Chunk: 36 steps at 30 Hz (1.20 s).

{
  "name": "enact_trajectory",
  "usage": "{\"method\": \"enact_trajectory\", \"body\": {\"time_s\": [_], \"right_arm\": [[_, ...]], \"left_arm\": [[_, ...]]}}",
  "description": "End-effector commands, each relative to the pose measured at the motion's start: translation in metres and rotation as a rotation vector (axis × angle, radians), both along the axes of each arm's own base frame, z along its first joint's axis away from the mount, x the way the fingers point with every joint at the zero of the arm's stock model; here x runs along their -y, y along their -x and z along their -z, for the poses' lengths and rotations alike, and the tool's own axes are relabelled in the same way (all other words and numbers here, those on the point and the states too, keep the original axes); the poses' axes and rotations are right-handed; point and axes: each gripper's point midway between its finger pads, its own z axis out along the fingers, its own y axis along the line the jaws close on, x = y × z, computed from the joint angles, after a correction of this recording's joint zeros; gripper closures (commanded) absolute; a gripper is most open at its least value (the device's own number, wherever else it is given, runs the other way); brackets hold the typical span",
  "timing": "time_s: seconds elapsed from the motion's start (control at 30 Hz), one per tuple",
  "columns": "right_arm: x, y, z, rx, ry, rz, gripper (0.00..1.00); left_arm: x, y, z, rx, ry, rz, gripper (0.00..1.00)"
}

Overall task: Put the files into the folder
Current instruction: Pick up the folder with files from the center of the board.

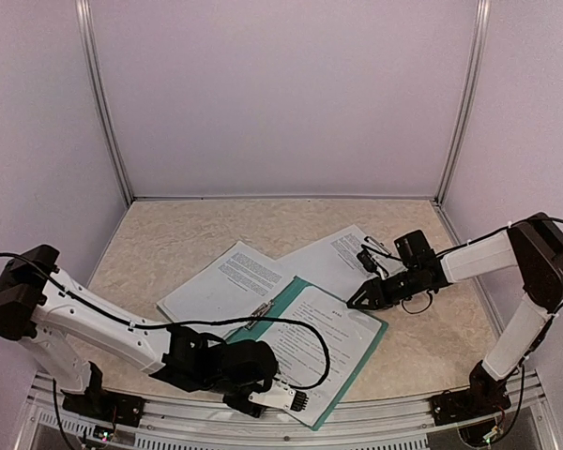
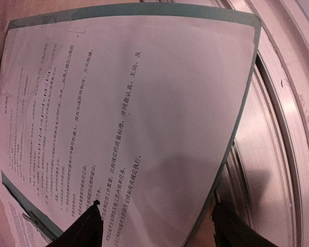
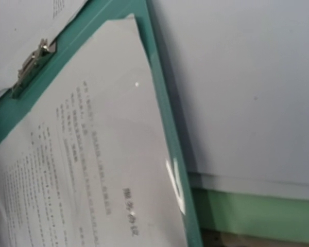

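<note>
Pale lavender walls close in a speckled beige table (image 1: 169,234). On the left, the left arm reaches low along the near edge. The left gripper (image 1: 296,401) hangs over the folder's near corner with its dark fingers (image 2: 85,229) spread wide apart, gripping nothing. Behind it a loose printed sheet (image 1: 220,281) lies flat on the table, partly tucked under the folder (image 3: 162,103). That teal cover lies open in the middle near the front, turned at an angle. One of the files (image 1: 319,342) rests on it, and a small silver clip (image 3: 33,59) sits at its far left edge. Further right, the right gripper (image 1: 361,300) hovers at the folder's right edge; its jaws stand partly open. Behind it another sheet (image 1: 333,258) lies on a pale green clipboard (image 3: 257,218).
</note>
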Motion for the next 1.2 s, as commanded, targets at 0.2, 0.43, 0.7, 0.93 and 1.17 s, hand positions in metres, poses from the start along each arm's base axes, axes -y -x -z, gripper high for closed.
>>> {"method": "enact_trajectory", "body": {"time_s": [0.2, 0.43, 0.7, 0.93, 1.17], "right_arm": [[-0.009, 0.026, -0.005, -0.134, -0.083, -0.035, 0.6], [-0.005, 0.027, -0.007, -0.145, -0.048, -0.045, 0.66], [0.01, 0.036, 0.016, -0.204, 0.02, -0.063, 0.67], [0.024, 0.039, 0.037, -0.232, 0.098, -0.04, 0.68], [0.041, 0.031, 0.041, -0.223, 0.21, -0.019, 0.66]], "left_arm": [[0.01, -0.007, -0.009, 0.101, 0.077, 0.0, 0.35], [0.005, -0.006, 0.003, 0.106, 0.034, 0.003, 0.35], [-0.001, -0.004, 0.004, 0.092, 0.022, -0.013, 0.35], [-0.005, -0.004, 0.006, 0.09, 0.008, -0.009, 0.35], [-0.006, -0.004, 0.009, 0.098, 0.001, -0.004, 0.35]]}}
